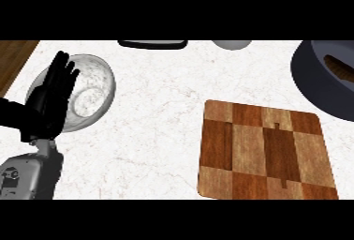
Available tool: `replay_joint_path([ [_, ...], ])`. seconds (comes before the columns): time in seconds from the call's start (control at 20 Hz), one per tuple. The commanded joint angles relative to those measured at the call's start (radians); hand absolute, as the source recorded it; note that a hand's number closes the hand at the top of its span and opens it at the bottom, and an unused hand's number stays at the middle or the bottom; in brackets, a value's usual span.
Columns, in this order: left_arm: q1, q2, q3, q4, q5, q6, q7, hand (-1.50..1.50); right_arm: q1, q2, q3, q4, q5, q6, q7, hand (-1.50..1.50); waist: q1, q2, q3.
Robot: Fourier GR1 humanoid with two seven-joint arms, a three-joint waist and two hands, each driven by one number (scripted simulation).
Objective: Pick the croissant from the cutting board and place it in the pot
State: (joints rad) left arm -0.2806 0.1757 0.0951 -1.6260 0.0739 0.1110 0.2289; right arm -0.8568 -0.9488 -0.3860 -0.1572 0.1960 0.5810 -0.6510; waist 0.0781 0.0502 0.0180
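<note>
1. Wooden checkered cutting board [262, 150] lies near and right on the pale stone worktop [159, 117]. Its top is bare, with no croissant on it.
2. A dark pot [314, 79] stands at the far right, just beyond the board's far right corner and cut off by the view's edge. A brown curved shape [339, 67] shows inside it. I take that to be the croissant, though only a sliver is visible.
3. Judged from that, the placing looks done or nearly so. What remains is to check the drop and get clear.
4. The right hand shows nowhere in view, so nothing can be said of its fingers. If it is above the pot, it should let go fully before it lifts. It should then rise straight up so that it does not catch the pot's wall.
5. The left hand [52, 96] rests at the far left with its fingers straight and released, holding nothing. It overlaps a glass bowl [93, 89] in the view. It has no part in this step and should not move, since a sideways move could knock the bowl.
6. A black object [152, 44] and a grey rounded one [232, 44] sit at the far edge, well apart from the pot. A withdrawal along the right side avoids both.
</note>
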Motion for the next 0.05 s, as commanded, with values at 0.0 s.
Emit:
replay_joint_path([
  [0.0,0.011,0.004,-0.001,-0.010,0.007,-0.012,-0.001,0.00,0.027,-0.014,-0.007,-0.005,-0.013,0.149,-0.100,-1.50,0.009,0.000,0.002],
])
